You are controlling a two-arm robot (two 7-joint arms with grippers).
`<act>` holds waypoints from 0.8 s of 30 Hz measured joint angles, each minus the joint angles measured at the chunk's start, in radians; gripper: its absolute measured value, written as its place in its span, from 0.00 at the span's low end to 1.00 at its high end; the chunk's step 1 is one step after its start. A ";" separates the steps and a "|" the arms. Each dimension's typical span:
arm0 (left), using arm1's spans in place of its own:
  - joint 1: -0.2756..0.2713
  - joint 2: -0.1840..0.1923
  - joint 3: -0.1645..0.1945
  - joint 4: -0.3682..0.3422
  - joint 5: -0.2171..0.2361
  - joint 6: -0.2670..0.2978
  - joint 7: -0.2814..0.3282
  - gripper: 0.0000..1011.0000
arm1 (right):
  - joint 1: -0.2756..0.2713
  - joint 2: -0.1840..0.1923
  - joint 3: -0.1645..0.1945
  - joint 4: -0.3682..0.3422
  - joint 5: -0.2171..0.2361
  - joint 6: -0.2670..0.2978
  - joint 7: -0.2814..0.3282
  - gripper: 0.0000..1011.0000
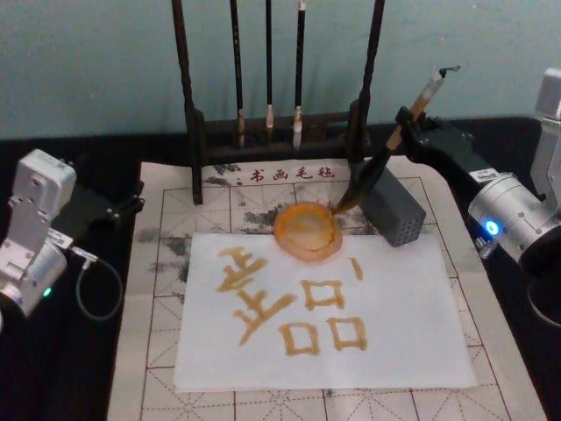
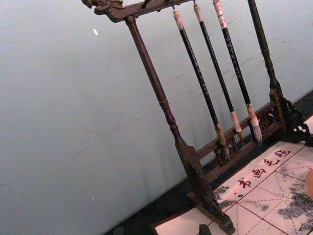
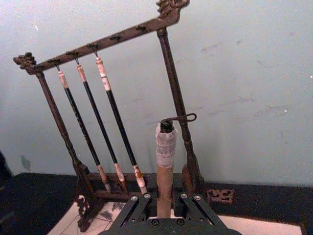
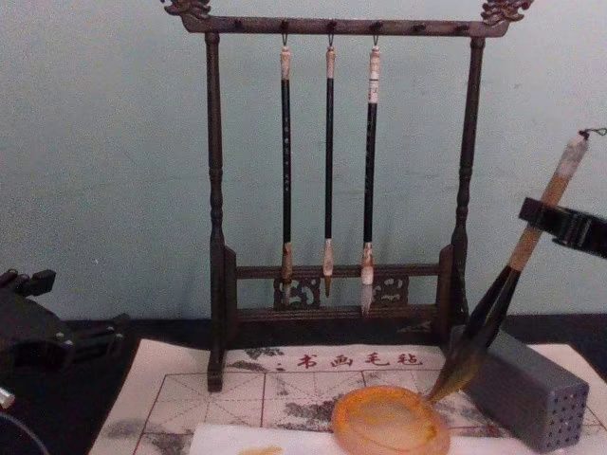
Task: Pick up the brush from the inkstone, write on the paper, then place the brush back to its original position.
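Brush (image 1: 372, 180) pinched by right end effector (image 1: 405, 120) touched inkstone (image 1: 307, 232) at its 2 o'clock rim; left end effector (image 1: 118, 209) idled at 9 o'clock. Early release could roll it onto paper (image 1: 394, 342), smearing strokes.

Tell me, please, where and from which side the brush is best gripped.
Grip the brush on its tan wooden upper handle, below the whitish cap, from the robot's right. It leans up and rightward with its tip at the inkstone rim, so that straight stretch faces the right gripper, shut on it there. The left gripper sits at the left.
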 joint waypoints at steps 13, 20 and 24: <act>0.000 0.000 0.000 0.000 0.000 0.000 0.000 0.99 | -0.071 0.027 0.048 -0.105 -0.014 -0.012 0.055 0.20; 0.000 0.000 0.000 0.000 0.000 0.000 0.000 0.99 | -0.137 0.068 0.071 -0.173 -0.051 -0.034 0.099 0.19; 0.000 0.000 0.000 0.000 0.000 0.000 0.000 0.99 | -0.175 0.091 0.086 -0.207 -0.076 -0.050 0.116 0.20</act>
